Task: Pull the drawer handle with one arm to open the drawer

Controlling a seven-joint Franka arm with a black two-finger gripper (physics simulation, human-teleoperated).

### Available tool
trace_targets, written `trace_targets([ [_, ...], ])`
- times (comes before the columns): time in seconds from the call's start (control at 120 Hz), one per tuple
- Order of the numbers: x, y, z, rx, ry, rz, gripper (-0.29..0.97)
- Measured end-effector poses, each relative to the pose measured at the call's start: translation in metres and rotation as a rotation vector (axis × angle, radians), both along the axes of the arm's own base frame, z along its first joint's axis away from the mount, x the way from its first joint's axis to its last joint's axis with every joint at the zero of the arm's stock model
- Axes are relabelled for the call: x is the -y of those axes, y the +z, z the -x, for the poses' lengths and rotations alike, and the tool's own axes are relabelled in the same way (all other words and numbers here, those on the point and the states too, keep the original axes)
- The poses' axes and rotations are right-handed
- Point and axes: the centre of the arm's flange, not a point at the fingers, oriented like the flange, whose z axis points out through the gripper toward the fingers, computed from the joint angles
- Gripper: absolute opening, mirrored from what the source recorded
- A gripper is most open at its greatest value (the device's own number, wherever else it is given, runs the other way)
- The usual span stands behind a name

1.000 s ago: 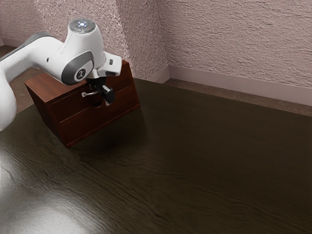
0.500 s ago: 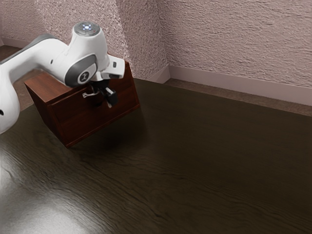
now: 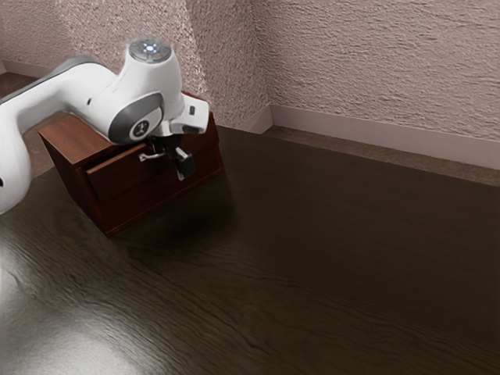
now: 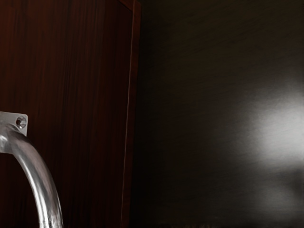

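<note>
Cabinet [image 3: 74, 139] sits on the table [image 3: 312, 258], at the exterior view's left, near the wall [image 3: 375, 55]. Top drawer [image 3: 123, 173] juts slightly out of the cabinet front, and the gap is too narrow to see inside. Gripper [image 3: 181, 160] is right at the handle [image 3: 148, 157], with the arm over the cabinet top. The pincer is holding the handle and pulling it. Wrist view: the curved metal handle is close under the hand, its mount plate [image 4: 14, 122] fixed to the drawer front [image 4: 71, 85], dark table beyond.
</note>
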Motion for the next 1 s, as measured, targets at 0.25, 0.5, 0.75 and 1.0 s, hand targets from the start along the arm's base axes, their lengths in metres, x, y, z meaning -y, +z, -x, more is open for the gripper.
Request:
trace_targets([
  [0.25, 0.012, -0.006, 0.004, -0.014, -0.001, 0.006, 0.69],
  [0.5, 0.032, -0.005, 0.011, -0.014, -0.012, 0.008, 0.66],
  [0.75, 0.048, -0.001, 0.017, -0.006, -0.015, 0.017, 0.67],
  [1.0, 0.064, 0.004, 0.017, 0.011, -0.028, 0.02, 0.65],
])
